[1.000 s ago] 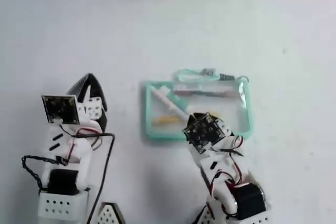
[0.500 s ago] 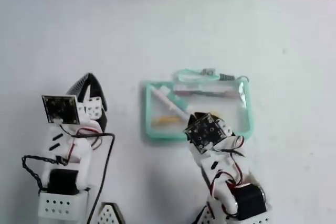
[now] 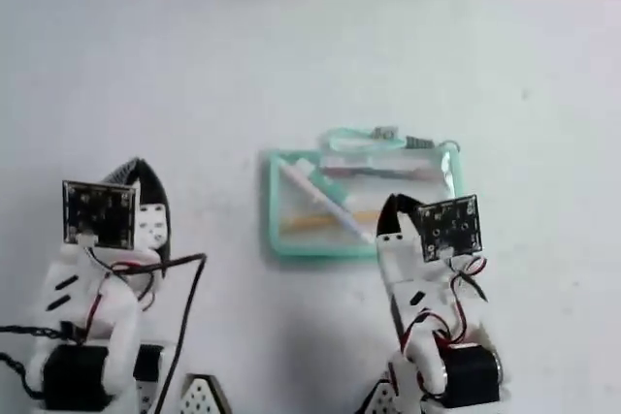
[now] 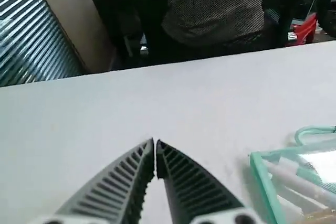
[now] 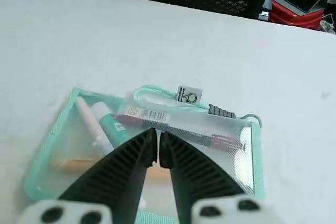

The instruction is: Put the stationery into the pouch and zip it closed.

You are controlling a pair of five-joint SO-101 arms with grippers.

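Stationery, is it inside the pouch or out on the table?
Inside the pouch: the stationery shows through its clear wall, within the teal border, in both the high and right wrist views.

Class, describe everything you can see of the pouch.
The pouch is a flat rectangle of clear plastic edged in mint green, lying on the white table. A green loop and grey zip pull sit at its far edge. Pens show through it. The shut right gripper is above its near edge.
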